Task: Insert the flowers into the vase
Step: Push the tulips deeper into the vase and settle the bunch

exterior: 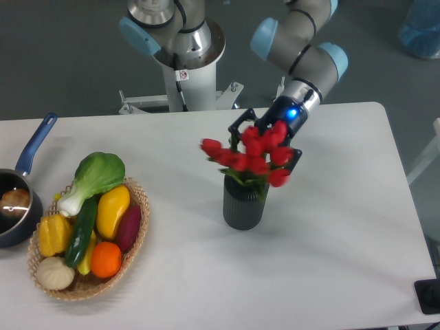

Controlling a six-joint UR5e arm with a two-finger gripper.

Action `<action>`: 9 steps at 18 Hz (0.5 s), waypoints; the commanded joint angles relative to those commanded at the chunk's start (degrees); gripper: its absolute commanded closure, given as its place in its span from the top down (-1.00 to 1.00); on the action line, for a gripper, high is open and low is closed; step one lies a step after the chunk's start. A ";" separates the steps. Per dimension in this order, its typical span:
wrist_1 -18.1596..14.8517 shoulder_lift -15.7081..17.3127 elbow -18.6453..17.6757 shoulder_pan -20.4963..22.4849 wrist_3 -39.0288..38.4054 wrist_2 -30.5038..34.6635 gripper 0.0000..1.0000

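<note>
On the white column of the robot base (184, 75) there is a small label with a red mark, but its writing is too small to read. No other writing can be read in the view.

The gripper (265, 146) comes down from the far right, with a blue light on its wrist. Its black fingers (238, 124) stand on both sides of the red tulips (249, 154), but the flower heads hide the tips, but the fingers are open, not closed on the bunch. The tulips are a little blurred. They are above the mouth of the vase (242, 202), and green leaves and stems reach down to the rim; if the stems are inside, I cannot tell. One flower head sticks out to the left of the bunch.

The vase is dark grey with vertical ribs and stands upright near the middle of the white table (344, 261).

On the left, well apart from the vase, lies a woven basket (136, 234) full of toy vegetables (a green leafy one, a yellow pepper, a dark green cucumber, a purple one, an orange one and a pale garlic). At the far left edge stands a saucepan (15, 206) with a blue handle, and something brown is inside it.
</note>
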 joint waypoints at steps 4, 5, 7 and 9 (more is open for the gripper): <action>0.00 -0.17 0.00 -0.44 0.00 0.00 1.00; 0.00 -0.35 0.08 -0.35 0.00 0.00 1.00; 0.00 -0.70 0.26 -0.09 0.00 0.00 1.00; 0.00 -0.96 0.52 0.26 0.00 -0.09 1.00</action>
